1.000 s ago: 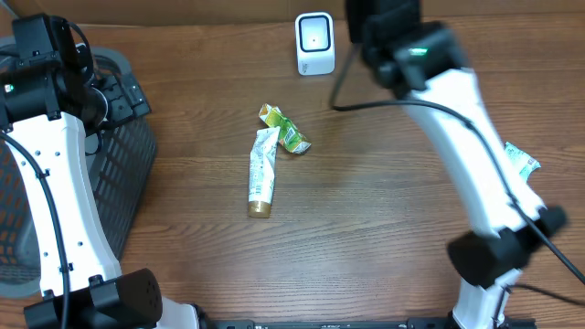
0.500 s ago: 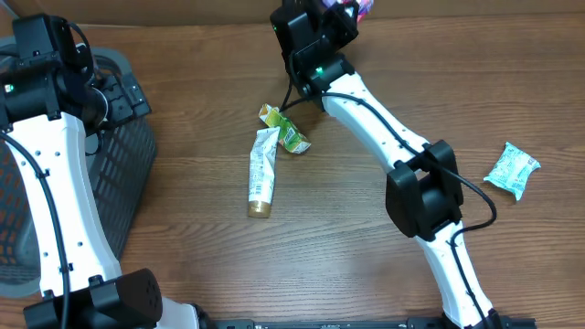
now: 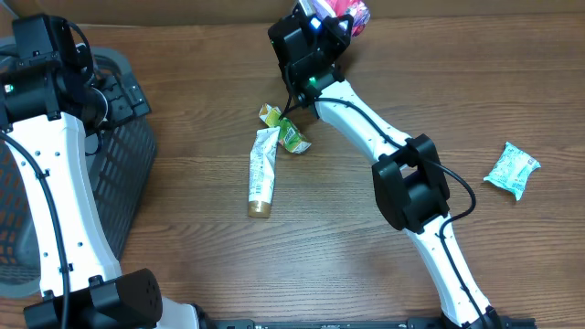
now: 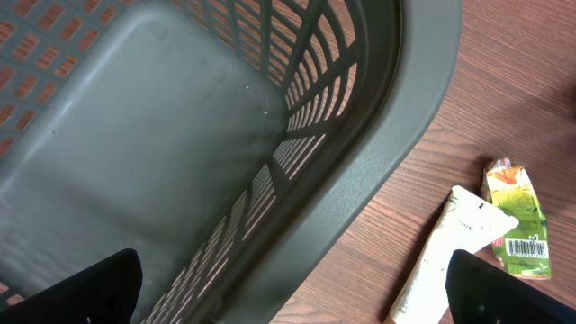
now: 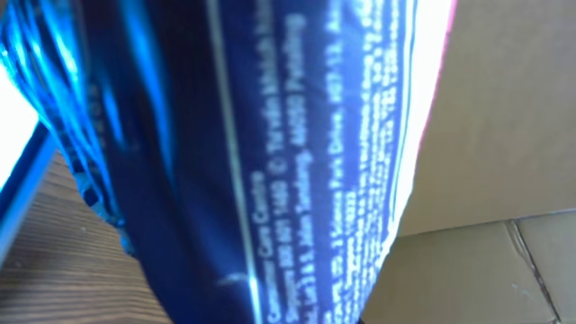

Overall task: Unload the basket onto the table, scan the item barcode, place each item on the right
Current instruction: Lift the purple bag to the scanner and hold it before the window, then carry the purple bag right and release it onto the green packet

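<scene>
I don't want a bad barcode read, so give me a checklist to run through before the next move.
1. Right gripper shut on the pink-and-blue foil packet: ok.
2. Barcode facing out: cannot tell; the right wrist view shows only small print.
3. Left gripper open, holding nothing: ok.
4. Left gripper over the dark grey mesh basket, far from the right gripper: ok.
5. White squeeze tube and crumpled green carton lying clear of the packet: ok.

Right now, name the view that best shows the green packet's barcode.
Left wrist: the green packet lies beside the tube, its barcode facing up. Overhead shows that packet small, bars indiscernible. Right wrist shows only a blue packet, close up.
</scene>
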Controlling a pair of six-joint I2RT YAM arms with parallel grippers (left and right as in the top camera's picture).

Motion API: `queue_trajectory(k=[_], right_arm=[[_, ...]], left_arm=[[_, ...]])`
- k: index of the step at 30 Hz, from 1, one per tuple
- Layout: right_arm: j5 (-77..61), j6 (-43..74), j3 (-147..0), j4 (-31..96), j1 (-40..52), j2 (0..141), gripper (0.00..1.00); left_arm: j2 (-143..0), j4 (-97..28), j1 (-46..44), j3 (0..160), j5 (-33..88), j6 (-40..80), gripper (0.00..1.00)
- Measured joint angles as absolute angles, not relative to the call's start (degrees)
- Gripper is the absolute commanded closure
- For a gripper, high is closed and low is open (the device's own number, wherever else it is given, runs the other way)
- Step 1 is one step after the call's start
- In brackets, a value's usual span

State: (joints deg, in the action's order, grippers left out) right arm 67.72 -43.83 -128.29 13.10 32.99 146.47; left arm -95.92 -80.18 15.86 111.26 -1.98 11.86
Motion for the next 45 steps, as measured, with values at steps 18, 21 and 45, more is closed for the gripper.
queue_trajectory(k=[18,21,45], right_arm=[[68.6,-51.0,-128.1,6.0,33.0,148.1,0.96],[68.6,-51.9,-128.1,5.8,33.0,148.1,0.96],[5.0,7.4,-128.8,84.3,30.3,103.3,0.96]], left_arm=[[-95.9,-80.2,15.9,111.3,-2.0,11.9,0.00],[-95.9,-80.2,15.9,111.3,-2.0,11.9,0.00],[-95.9,-80.2,15.9,111.3,-2.0,11.9,0.00]])
